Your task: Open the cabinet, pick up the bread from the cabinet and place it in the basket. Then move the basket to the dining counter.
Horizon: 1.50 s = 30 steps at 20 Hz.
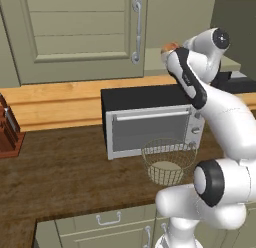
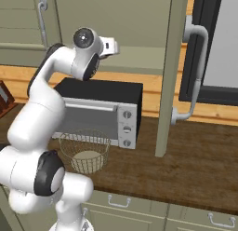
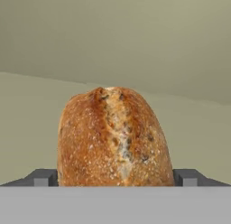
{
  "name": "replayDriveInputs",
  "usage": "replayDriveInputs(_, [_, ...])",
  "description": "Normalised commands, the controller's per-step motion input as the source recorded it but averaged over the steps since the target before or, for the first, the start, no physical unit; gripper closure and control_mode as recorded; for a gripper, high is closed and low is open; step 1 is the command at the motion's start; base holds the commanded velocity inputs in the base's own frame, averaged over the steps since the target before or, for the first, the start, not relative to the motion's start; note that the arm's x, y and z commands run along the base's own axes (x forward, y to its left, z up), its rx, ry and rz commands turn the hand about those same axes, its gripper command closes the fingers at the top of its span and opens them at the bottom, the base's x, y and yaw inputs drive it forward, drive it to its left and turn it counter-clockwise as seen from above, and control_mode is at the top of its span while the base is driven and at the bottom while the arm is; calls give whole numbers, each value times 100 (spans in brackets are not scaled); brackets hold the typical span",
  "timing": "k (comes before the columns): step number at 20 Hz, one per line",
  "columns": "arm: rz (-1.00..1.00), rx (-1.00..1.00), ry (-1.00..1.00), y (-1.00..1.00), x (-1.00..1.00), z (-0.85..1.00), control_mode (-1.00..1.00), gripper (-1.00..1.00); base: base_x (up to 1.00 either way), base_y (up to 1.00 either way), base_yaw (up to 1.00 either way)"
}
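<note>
Now up inside the open cabinet, with the bread sitting between the claw fingertips, long axis running away from the hand. Probably gripped, though contact at the sides stays hidden, so cannot tell for sure. Basket well below on the worktop, just before the microwave; open door edge to the right, clear room straight back and down

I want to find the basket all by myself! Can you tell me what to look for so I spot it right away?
Find the dark wood worktop with the black and silver microwave on it. The basket stands right in front of the microwave's glass door. It is a round bowl of thin tan wire you can see through, with a pale solid bottom, lower and narrower than the boxy microwave.
</note>
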Motion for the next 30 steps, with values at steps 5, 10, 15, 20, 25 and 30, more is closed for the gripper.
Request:
replayDriveInputs(5, [-12, 3, -1, 0, -100, 49, -100, 100, 0, 0, 0])
replayDriveInputs(10, [-16, 8, 0, 0, -100, 26, -100, 100, 0, 0, 0])
replayDriveInputs(15, [-9, 14, 12, 0, -100, 8, -100, 100, 0, 0, 0])
replayDriveInputs(20, [-5, 14, 16, 0, -100, 0, -100, 100, 0, 0, 0])
replayDriveInputs(25, [-1, 3, 33, 14, -91, -27, -100, 100, 0, 0, 0])
replayDriveInputs(30, [0, -1, 48, 38, -32, -61, -100, 100, 0, 0, 0])
